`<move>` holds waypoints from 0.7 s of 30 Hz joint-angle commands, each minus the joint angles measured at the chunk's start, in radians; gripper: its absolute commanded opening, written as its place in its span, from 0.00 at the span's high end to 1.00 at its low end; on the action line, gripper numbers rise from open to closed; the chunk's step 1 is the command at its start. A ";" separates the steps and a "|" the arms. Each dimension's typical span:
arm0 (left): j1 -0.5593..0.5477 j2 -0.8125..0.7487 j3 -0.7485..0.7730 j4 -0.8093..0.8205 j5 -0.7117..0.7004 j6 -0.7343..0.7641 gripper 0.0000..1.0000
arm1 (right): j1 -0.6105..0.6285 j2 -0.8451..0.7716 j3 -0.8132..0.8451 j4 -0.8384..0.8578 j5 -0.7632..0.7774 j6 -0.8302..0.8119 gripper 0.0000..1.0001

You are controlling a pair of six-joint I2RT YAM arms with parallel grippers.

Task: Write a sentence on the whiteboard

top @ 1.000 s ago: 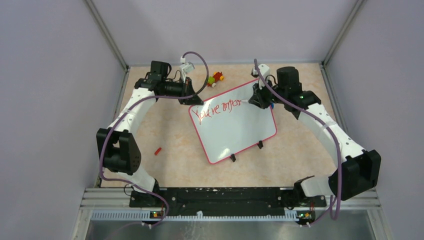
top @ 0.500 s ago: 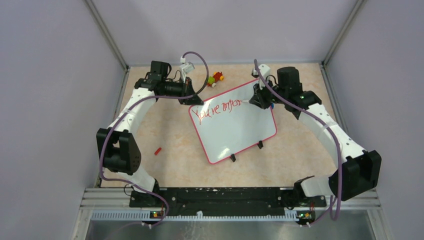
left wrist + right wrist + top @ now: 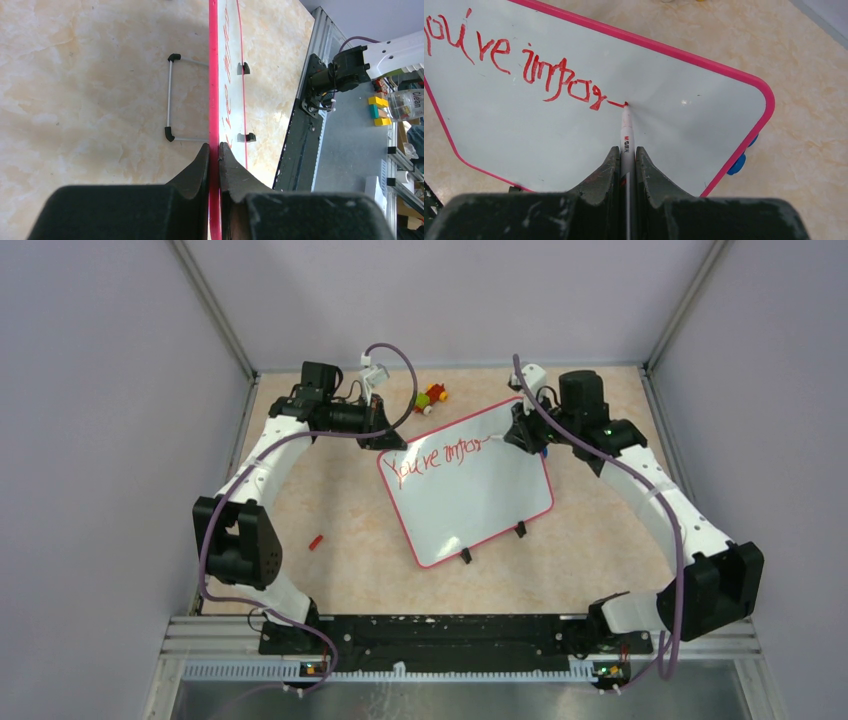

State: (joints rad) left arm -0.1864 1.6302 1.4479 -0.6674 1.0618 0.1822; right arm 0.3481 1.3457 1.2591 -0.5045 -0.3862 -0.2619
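The whiteboard (image 3: 470, 502) lies tilted in the middle of the table, its pink rim (image 3: 214, 75) edge-on in the left wrist view. The sentence (image 3: 435, 460) is red lettering along its far edge, reading "You're impor" (image 3: 514, 65) with a short dash after it. My left gripper (image 3: 385, 438) is shut on the board's far-left corner, rim pinched between the fingers (image 3: 214, 147). My right gripper (image 3: 520, 435) is shut on a white marker (image 3: 626, 131). The marker's red tip touches the board at the end of the dash, just ahead of the fingers (image 3: 626, 152).
A small coloured toy (image 3: 432, 396) lies at the far side. A red cap (image 3: 316, 541) rests on the table to the left. Two black clips (image 3: 465, 556) stick out at the board's near edge. A wire stand (image 3: 170, 97) shows under the board, and blue knobs (image 3: 736, 164) under its right corner.
My right gripper has shifted slightly to the right with the marker, drawing a short stroke after the last letter. The left gripper and the board have stayed put.
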 commanded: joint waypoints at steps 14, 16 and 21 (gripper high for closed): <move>-0.019 0.005 0.019 -0.015 0.017 0.011 1.00 | -0.010 0.009 0.069 0.041 -0.043 -0.003 1.00; -0.019 0.007 0.019 -0.015 0.016 0.012 1.00 | -0.010 0.014 0.065 0.043 -0.042 -0.005 1.00; -0.019 0.010 0.020 -0.014 0.018 0.013 1.00 | -0.009 0.009 0.041 0.035 -0.043 -0.008 1.00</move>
State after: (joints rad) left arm -0.1864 1.6302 1.4483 -0.6678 1.0649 0.1822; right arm 0.3443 1.3628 1.2907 -0.5007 -0.4294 -0.2619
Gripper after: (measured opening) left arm 0.111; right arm 0.092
